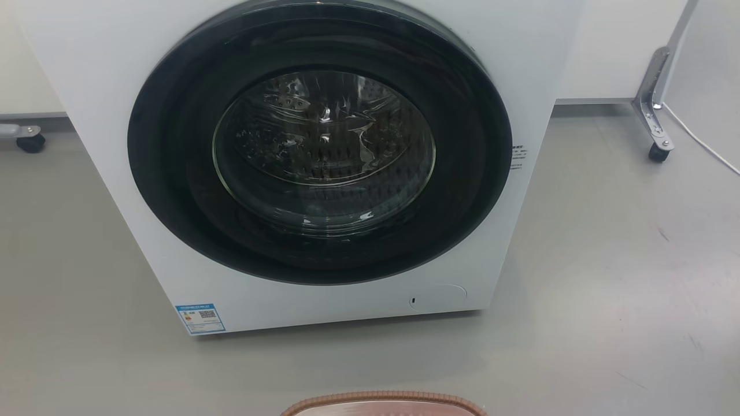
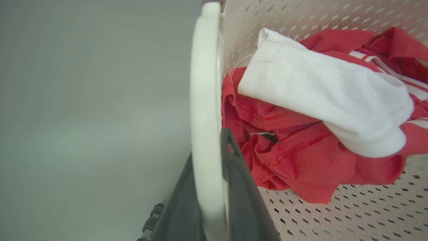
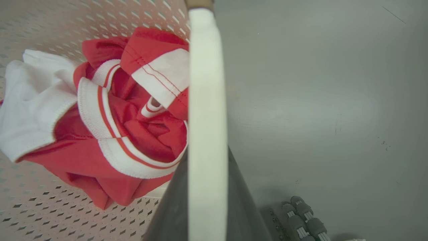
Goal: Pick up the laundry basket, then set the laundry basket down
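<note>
laundry basket (image 2: 301, 217) — left pincer (image 2: 210, 149), right pincer (image 3: 207, 152) (clamping)

White front-loading washer (image 1: 115, 86) on grey floor (image 1: 607, 260), round dark door (image 1: 173, 173) shut, steel drum (image 1: 324, 127) behind glass, blue label (image 1: 200, 318) at lower left corner; castered metal leg (image 1: 653, 104) and white cable (image 1: 702, 144) to the right; elsewhere, white cloth (image 2: 327, 97) draped over crumpled red garment (image 2: 301, 167)

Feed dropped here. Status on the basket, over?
Left gripper clamped on one white handle, right gripper on the other. Red and white clothes in laundry basket. Washer close ahead, door shut.
</note>
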Robot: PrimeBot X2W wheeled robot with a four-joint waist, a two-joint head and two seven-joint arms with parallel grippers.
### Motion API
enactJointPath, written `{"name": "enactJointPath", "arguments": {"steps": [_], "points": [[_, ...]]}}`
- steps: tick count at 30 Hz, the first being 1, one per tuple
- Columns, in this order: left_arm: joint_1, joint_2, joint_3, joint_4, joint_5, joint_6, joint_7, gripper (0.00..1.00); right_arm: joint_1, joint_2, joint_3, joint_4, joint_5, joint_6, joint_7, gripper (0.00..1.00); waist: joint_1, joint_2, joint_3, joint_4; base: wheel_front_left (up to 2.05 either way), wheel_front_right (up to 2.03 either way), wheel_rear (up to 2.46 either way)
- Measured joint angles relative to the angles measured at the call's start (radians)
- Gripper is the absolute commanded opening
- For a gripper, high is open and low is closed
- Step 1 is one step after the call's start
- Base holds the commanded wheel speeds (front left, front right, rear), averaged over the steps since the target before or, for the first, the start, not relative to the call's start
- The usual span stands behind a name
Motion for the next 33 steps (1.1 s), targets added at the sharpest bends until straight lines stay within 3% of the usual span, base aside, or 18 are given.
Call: {"name": "enactJointPath", "arguments": {"steps": [33], "points": [[-0.003, 0.000, -0.014, -0.002, -0.007, 0.000, 0.000, 0.00, -0.025, 0.000, 0.063, 0.030, 0.066, -0.002, -0.031, 0.00, 0.0000, 0.0000, 0.021, -0.001, 0.00, 0.00, 0.00]]}}
